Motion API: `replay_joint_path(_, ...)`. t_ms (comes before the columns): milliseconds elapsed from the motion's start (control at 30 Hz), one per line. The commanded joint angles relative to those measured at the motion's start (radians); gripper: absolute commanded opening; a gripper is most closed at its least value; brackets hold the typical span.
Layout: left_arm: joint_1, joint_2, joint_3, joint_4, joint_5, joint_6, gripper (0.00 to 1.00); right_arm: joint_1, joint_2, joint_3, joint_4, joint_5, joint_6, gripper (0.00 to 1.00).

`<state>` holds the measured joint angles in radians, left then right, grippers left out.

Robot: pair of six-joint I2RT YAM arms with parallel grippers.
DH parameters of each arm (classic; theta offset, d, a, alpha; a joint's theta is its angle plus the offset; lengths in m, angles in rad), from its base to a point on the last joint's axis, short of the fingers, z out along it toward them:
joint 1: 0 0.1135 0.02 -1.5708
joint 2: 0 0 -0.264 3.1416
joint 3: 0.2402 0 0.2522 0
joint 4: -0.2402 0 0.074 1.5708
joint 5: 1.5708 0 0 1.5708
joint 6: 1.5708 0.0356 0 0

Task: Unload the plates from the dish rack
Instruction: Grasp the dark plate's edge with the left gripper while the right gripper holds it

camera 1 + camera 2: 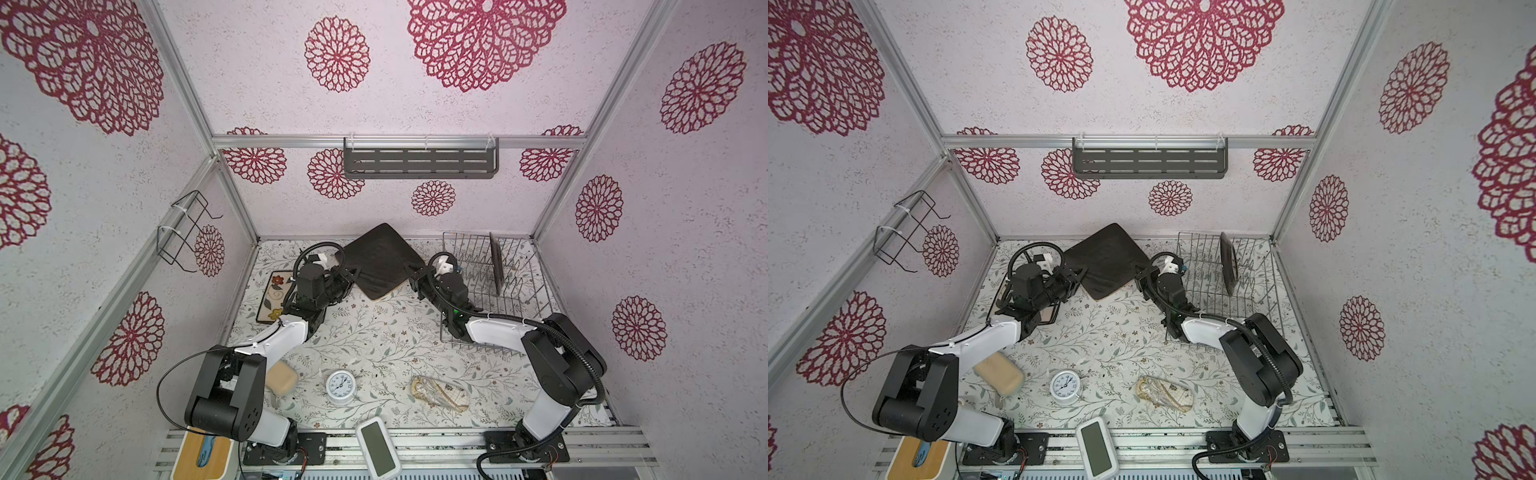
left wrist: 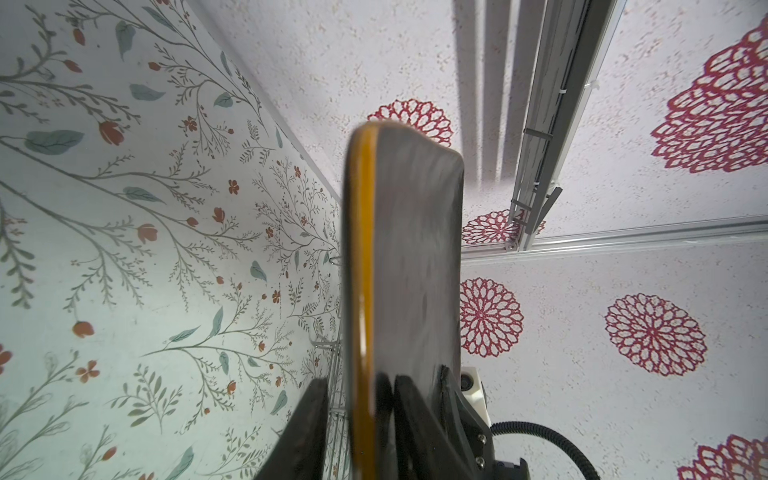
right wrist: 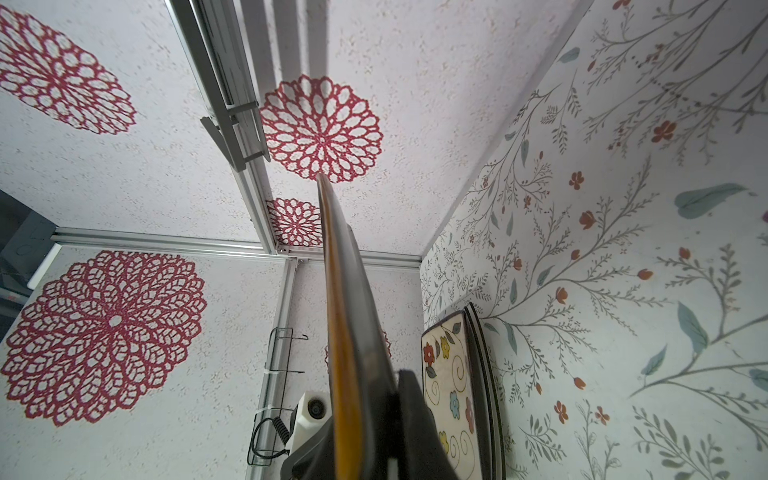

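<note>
Left wrist view: left gripper [image 2: 360, 384] straddles one dark brown square plate [image 2: 415, 257], jaws spread, with a gap at one finger. Right gripper [image 3: 365, 399] pinches the opposite edge. Plate hangs tilted in mid-air between both arms, just left of the silver wire dish rack [image 1: 469, 253]. Other plates: one upright dark plate [image 1: 496, 266] in the rack, one cream flower-painted rectangular plate [image 1: 272, 297] flat on the floral-print table [image 1: 374, 332], stacked on dark-rimmed plates, count unclear. Left arm hides part of it. One white round clock [image 1: 340, 384] sits near the front.
</note>
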<state>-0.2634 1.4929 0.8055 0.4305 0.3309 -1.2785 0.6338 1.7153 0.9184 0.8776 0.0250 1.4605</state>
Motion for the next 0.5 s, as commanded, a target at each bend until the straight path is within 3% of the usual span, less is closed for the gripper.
replay_joint_path(0,-0.008,0.015,0.020,0.033,0.010,0.006,0.26,0.004,-0.053,0.078,0.252,-0.028,0.055,0.00)
replay_joint_path(200,-0.008,0.014,0.018,0.035,0.009,0.006,0.16,0.002,-0.051,0.074,0.256,-0.031,0.055,0.00)
replay_joint_path(367,-0.008,0.015,0.015,0.038,0.010,0.007,0.02,-0.001,-0.038,0.071,0.275,-0.041,0.071,0.01)
replay_joint_path(467,-0.008,0.012,0.015,0.038,0.009,0.007,0.00,-0.003,-0.025,0.071,0.295,-0.052,0.091,0.14)
